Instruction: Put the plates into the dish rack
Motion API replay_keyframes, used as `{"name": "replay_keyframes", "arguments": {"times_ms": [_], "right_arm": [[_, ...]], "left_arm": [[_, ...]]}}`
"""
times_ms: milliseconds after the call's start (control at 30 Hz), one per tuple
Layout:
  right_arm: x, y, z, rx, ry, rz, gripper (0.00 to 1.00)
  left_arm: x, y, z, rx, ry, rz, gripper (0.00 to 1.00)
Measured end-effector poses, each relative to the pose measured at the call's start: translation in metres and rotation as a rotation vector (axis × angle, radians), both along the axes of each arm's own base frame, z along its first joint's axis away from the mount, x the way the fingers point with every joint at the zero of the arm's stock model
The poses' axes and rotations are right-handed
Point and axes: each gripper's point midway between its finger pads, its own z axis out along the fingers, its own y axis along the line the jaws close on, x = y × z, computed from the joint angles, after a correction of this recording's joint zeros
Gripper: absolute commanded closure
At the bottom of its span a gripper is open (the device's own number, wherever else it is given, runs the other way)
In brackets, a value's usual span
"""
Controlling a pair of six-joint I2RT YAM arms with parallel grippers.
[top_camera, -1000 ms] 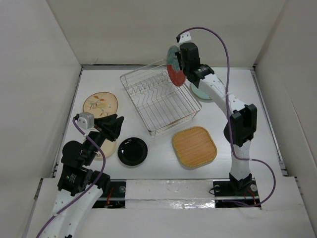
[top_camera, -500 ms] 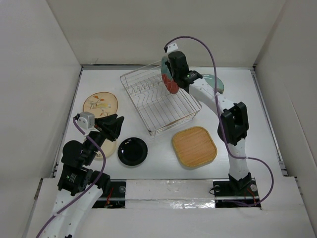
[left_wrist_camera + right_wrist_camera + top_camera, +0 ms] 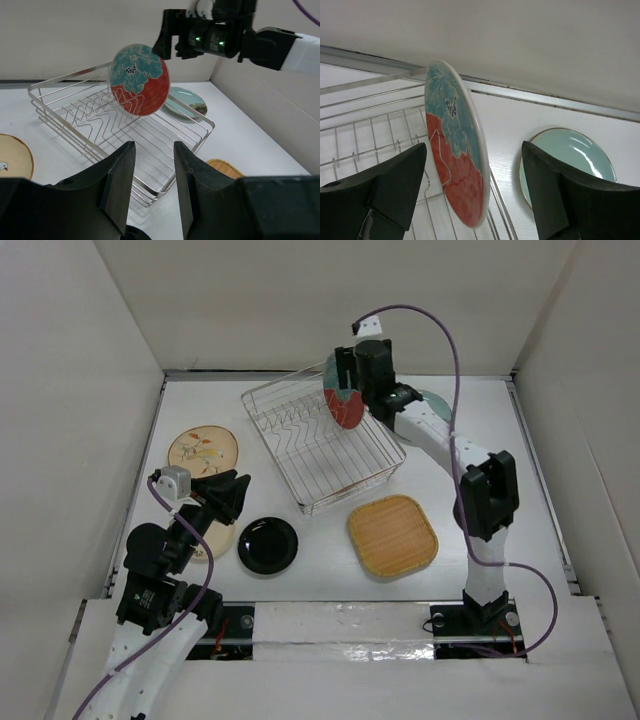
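The red patterned plate (image 3: 344, 403) (image 3: 139, 80) (image 3: 456, 145) stands on edge, tilted, among the tines at the far right of the silver wire dish rack (image 3: 300, 455) (image 3: 100, 131). My right gripper (image 3: 345, 373) (image 3: 474, 147) is open just above it, one finger on each side, touching neither face. My left gripper (image 3: 226, 496) (image 3: 152, 146) hovers open and empty over the cream plate (image 3: 217, 539). Flat on the table lie the tan floral plate (image 3: 203, 450), glossy black plate (image 3: 268, 545), bamboo plate (image 3: 392, 534) and pale green plate (image 3: 437, 406) (image 3: 576, 159).
White walls close in the table on the left, back and right. The pale green plate is partly hidden under my right arm, just right of the rack. Both arm bases sit at the near edge.
My right gripper swung left over the rack with the red plate, then opened and let go. The plate now rests in the rack. The left arm has not moved.
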Motion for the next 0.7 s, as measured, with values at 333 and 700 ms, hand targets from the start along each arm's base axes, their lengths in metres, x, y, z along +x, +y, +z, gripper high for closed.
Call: {"name": "replay_keyframes", "arguments": {"times_ms": [333, 700], "right_arm": [[-0.037, -0.178, 0.025, 0.535, -0.116, -0.242, 0.9], [-0.056, -0.279, -0.176, 0.833, 0.215, -0.563, 0.28]], "left_arm": [[0.0, 0.0, 0.0, 0.001, 0.001, 0.0, 0.72], [0.001, 0.0, -0.001, 0.003, 0.002, -0.001, 0.83]]}}
